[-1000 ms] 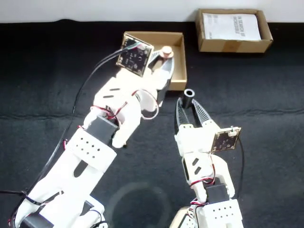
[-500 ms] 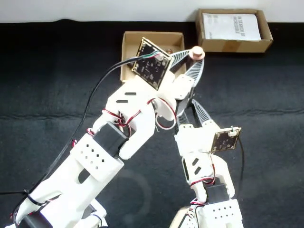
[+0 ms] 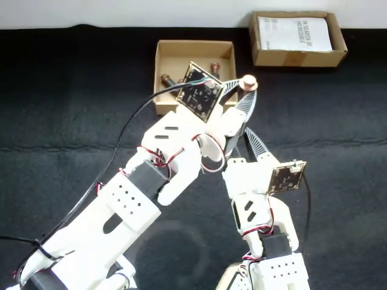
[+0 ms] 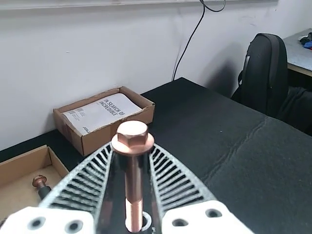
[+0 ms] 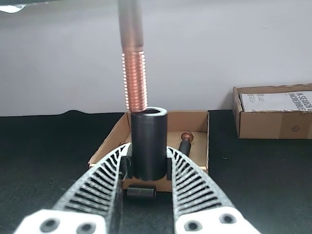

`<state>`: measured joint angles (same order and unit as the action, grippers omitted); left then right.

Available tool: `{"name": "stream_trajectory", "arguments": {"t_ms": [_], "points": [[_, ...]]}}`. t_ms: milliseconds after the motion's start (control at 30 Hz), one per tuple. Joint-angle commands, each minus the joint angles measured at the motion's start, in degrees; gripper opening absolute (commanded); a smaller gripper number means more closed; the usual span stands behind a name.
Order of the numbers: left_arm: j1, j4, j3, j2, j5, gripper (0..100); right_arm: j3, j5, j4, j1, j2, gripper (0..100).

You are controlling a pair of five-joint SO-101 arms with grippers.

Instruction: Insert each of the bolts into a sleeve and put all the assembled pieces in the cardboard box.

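My left gripper (image 3: pixel 242 96) is shut on a copper bolt (image 4: pixel 132 165), held upright with its hex head (image 3: pixel 248 83) on top. My right gripper (image 5: pixel 148 151) is shut on a black sleeve (image 5: pixel 148 144), also upright with its open end up. The bolt's threaded tip (image 5: pixel 134 73) hangs just above the sleeve's mouth, slightly off to one side. The left arm covers the sleeve in the high view. The open cardboard box (image 3: pixel 163 51) lies just behind, with two assembled pieces (image 3: pixel 167 80) (image 3: pixel 214 68) inside.
A second cardboard box (image 3: pixel 296 36) with a printed sheet sits at the back right. A loose black sleeve (image 5: pixel 141 192) lies on the black cloth in front of the open box. A dark chair (image 4: pixel 265 73) stands off the table.
The left arm has swung right from over the open box, carrying the bolt, and now holds it over the sleeve. The right arm has stayed still.
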<state>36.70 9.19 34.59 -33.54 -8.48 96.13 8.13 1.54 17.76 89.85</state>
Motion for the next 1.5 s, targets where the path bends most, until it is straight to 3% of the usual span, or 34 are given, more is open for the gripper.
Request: {"name": "stream_trajectory", "arguments": {"t_ms": [0,1467], "points": [[0.5,-1.6,-0.1,0.3,-0.2,1,7.6,-0.5,-0.7,0.6,0.4,0.7],[1.7,1.1,-4.9,6.0,-0.1,1,7.6,-0.5,-0.7,0.3,0.5,0.7]]}}
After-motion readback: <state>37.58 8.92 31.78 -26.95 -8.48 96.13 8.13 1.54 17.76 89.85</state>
